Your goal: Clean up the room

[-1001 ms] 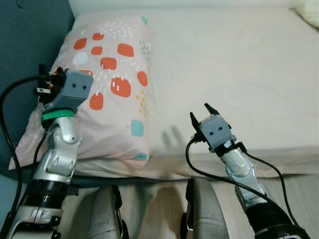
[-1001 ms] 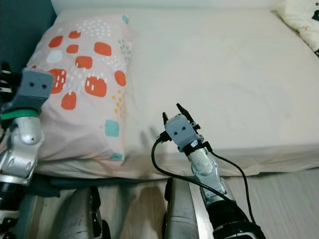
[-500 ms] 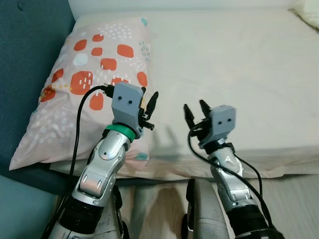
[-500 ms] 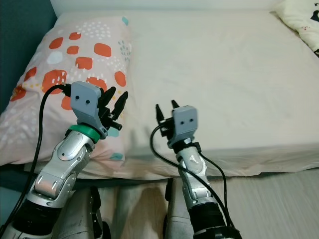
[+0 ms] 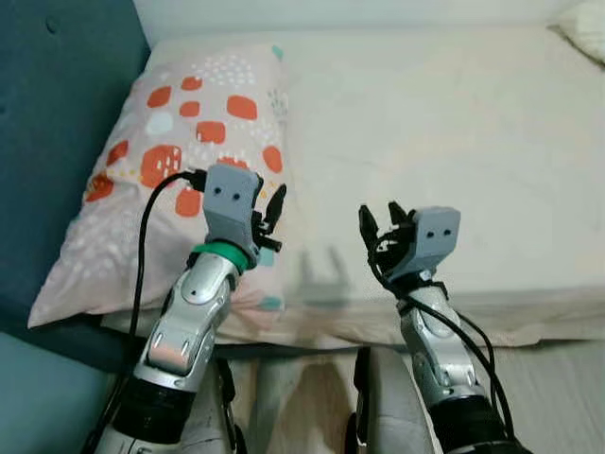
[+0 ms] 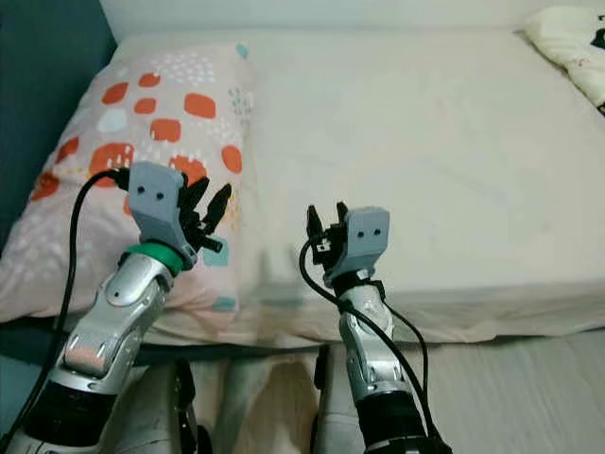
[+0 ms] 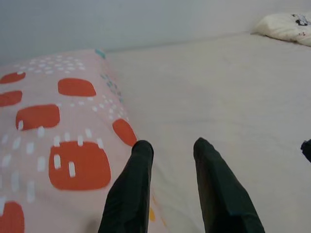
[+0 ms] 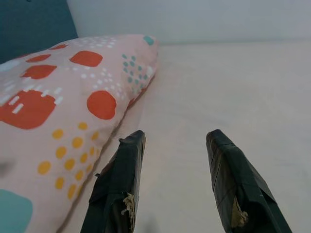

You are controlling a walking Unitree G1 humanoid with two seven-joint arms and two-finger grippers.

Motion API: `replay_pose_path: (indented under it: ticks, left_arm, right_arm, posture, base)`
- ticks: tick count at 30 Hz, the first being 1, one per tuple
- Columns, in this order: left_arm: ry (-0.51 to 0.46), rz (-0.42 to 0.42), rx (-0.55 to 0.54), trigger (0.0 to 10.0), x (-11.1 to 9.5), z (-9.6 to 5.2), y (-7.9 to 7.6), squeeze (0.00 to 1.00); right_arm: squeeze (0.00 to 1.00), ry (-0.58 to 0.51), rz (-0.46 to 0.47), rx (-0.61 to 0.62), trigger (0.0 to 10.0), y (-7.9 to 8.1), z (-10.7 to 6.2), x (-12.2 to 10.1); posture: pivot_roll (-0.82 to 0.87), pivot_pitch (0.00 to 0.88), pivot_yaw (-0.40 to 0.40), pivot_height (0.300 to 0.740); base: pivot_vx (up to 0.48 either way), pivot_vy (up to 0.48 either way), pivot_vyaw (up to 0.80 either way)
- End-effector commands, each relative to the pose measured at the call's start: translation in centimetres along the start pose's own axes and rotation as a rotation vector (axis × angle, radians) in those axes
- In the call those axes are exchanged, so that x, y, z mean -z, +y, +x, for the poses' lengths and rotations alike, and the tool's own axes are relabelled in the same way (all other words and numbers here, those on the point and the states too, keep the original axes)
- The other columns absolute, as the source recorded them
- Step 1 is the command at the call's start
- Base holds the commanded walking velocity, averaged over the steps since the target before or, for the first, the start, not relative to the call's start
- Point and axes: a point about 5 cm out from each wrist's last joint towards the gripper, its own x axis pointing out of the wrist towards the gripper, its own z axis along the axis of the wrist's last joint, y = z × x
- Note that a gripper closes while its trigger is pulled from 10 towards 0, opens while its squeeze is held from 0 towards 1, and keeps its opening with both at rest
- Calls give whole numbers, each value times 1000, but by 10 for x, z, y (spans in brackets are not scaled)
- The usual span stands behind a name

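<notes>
Two silver robot arms are raised over the near edge of a bed [image 5: 454,113] covered in a plain cream sheet. A pale pink pillow [image 5: 180,132] printed with orange-red blocks, white dashes and small teal and yellow marks lies at the left end of the bed, against a dark teal headboard [image 5: 57,85]. The left gripper [image 5: 267,210] hovers above the pillow's near right corner, its fingers [image 7: 129,194] spread apart and grasping nothing. The right gripper [image 5: 380,225] hangs over the bare sheet just beside the pillow, its fingers [image 8: 119,189] likewise parted and empty. At the far right corner of the bed sits a second, whitish cushion [image 6: 572,38] with small dark markings. Pale wood flooring [image 6: 529,397] shows below the mattress edge.
</notes>
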Motion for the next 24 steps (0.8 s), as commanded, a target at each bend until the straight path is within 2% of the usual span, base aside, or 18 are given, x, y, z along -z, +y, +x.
replay_pose_path:
  ticks: [1, 12, 24]
  left_arm:
    - [31, 16, 2, 10000, 10, -3, -2, 0]
    - [113, 8, 1, 10000, 35, 0, -11, 0]
    - [144, 14, 30, 10000, 48, -1, -16, 0]
  right_arm:
    - [0, 29, 12, 4, 10000, 0, -5, 6]
    - [0, 77, -6, 1, 10000, -4, -10, 17]
    - [0, 123, -20, -3, 10000, -8, -16, 28]
  posture:
    - [-22, 34, 41, 649]
    - [-34, 12, 33, 699]
    - [-36, 0, 27, 739]
  base:
    - [0, 0, 0]
    - [0, 0, 0]
    - [0, 0, 0]
